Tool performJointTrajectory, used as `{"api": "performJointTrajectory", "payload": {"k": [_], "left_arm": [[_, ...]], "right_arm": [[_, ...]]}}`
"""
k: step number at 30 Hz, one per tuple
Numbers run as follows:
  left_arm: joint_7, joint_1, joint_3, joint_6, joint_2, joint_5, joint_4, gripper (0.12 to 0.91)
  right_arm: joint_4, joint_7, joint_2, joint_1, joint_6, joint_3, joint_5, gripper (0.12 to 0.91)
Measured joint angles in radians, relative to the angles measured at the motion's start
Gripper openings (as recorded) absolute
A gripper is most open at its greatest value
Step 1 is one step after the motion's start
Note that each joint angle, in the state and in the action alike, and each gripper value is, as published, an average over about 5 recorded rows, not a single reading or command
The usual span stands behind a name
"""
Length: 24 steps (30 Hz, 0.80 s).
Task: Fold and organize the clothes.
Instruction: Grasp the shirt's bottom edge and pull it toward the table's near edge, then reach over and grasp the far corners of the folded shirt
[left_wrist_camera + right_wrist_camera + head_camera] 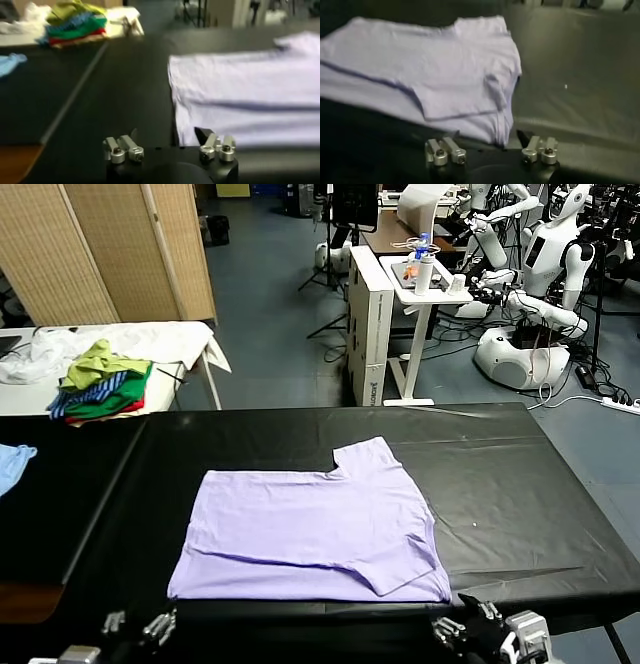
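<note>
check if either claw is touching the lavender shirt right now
No, the left claw and right claw sit off the T-shirt, at the table's near edge.

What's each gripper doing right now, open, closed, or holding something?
Left gripper: open, holding nothing, at the near table edge by the lavender T-shirt.
Right gripper: open, holding nothing, at the near edge by the shirt's other corner.

You find almost no legible text here. Dark vertical lettering runs down front edge of white cabinet [372, 324] beyond table, too small to read. No labels, brands or numbers readable elsewhere.
</note>
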Motion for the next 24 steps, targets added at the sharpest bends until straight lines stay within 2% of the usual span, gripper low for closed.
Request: {"api": "performJointTrajectory", "payload": {"k": [5,9,15,19,24], "left_arm": [[-0.051,-0.166,0.041,0.034,0.06,-0.168,0.064,0.907],[-0.078,-0.307,0.09,0.049,0.122,-0.268,0.145,0.907],[-0.088,-0.516,0.182,0.074,0.224,-0.369,0.302,0.907],[-0.087,-0.645,0.254,0.097,0.274,-0.417,0.408,0.907],[-0.071,-0.774,0.344,0.122,0.293,-0.438,0.52,0.907]], "right_arm": [[-0.18,0.047,0.004,0.284,-0.036,-0.183,0.01,0.907],[-0.316,0.066,0.024,0.49,-0.066,-0.326,0.018,0.907],[-0.501,0.063,0.068,0.699,-0.076,-0.473,0.041,0.907],[-0.604,0.049,0.11,0.789,-0.075,-0.532,0.046,0.907],[-0.699,0.04,0.151,0.863,-0.074,-0.575,0.038,0.907]]}}
